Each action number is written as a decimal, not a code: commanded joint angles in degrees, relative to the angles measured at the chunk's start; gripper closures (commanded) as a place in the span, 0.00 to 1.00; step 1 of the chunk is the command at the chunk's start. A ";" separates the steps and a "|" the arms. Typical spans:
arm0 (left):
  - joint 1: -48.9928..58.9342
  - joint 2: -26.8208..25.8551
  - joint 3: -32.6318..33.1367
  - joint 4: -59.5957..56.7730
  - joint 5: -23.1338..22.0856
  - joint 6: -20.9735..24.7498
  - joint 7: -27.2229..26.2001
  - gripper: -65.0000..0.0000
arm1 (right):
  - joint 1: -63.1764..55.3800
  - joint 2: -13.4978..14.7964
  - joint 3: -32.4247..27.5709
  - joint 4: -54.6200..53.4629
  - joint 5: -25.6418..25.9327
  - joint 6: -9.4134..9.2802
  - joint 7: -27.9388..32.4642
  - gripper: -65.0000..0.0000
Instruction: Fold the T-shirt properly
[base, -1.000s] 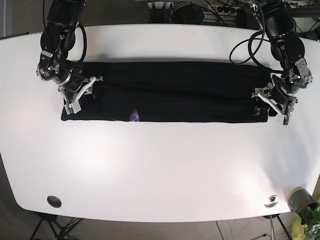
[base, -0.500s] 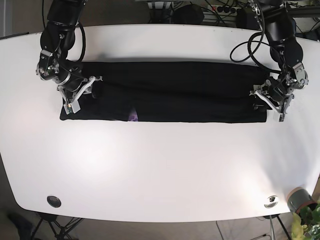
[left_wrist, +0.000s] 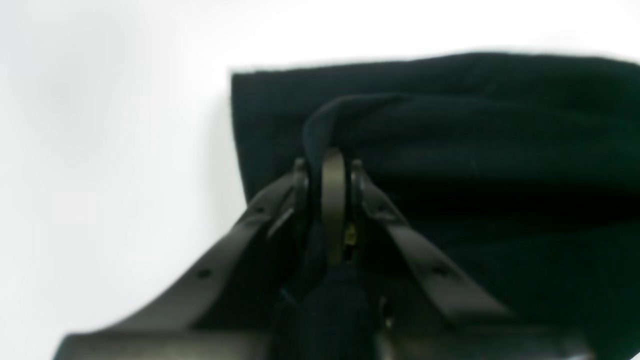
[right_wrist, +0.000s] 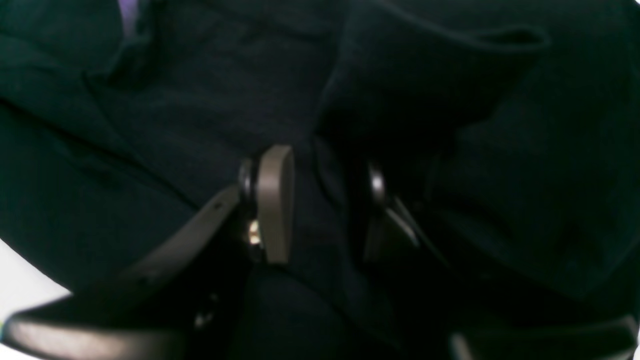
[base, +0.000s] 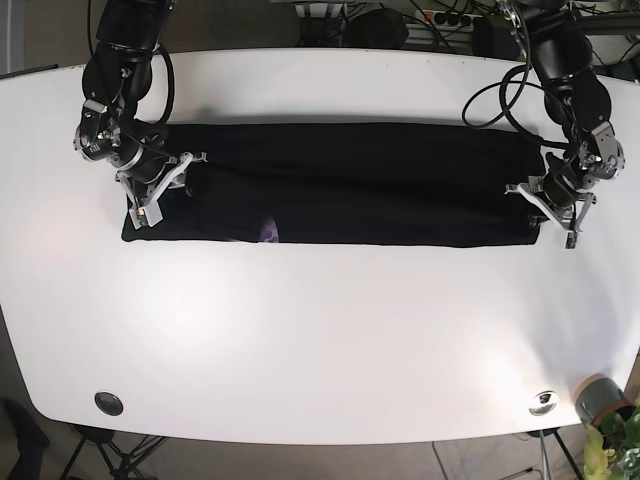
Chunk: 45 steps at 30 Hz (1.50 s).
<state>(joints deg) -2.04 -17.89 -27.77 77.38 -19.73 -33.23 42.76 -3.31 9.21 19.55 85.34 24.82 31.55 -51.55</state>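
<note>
The black T-shirt (base: 340, 185) lies folded in a long band across the white table (base: 320, 340). A small purple patch (base: 268, 234) shows at its near edge. My left gripper (base: 538, 205) is at the shirt's right end. In the left wrist view it (left_wrist: 330, 172) is shut on a raised fold of the black cloth (left_wrist: 450, 125) close to the shirt's corner. My right gripper (base: 168, 186) is at the shirt's left end. In the right wrist view its fingers (right_wrist: 274, 200) stand on either side of a thick bunch of cloth (right_wrist: 325, 170) that fills the gap.
A plant pot (base: 600, 400) stands at the table's near right corner. Two round fittings (base: 108, 403) (base: 543, 402) sit near the front edge. Cables hang behind the far edge.
My left gripper came down slightly and closed on the cloth at the shirt's right end. My right gripper has hardly moved.
</note>
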 joint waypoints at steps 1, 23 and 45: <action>-0.37 -1.32 -1.11 3.98 -0.36 0.13 -0.87 1.00 | 0.37 0.24 0.19 0.42 -0.86 -0.39 -1.24 0.71; 13.25 -2.11 -1.73 14.79 -0.01 -6.28 -0.79 1.00 | 0.28 0.15 0.19 0.42 -0.86 -0.39 -1.24 0.71; 16.15 -4.57 -8.76 10.48 -12.05 -6.77 3.61 0.38 | 0.19 -1.34 0.10 0.51 -0.86 -0.39 -1.24 0.71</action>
<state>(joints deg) 14.24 -21.34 -35.18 86.80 -29.82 -39.94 44.23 -3.33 7.81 19.64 85.41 24.75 31.53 -51.44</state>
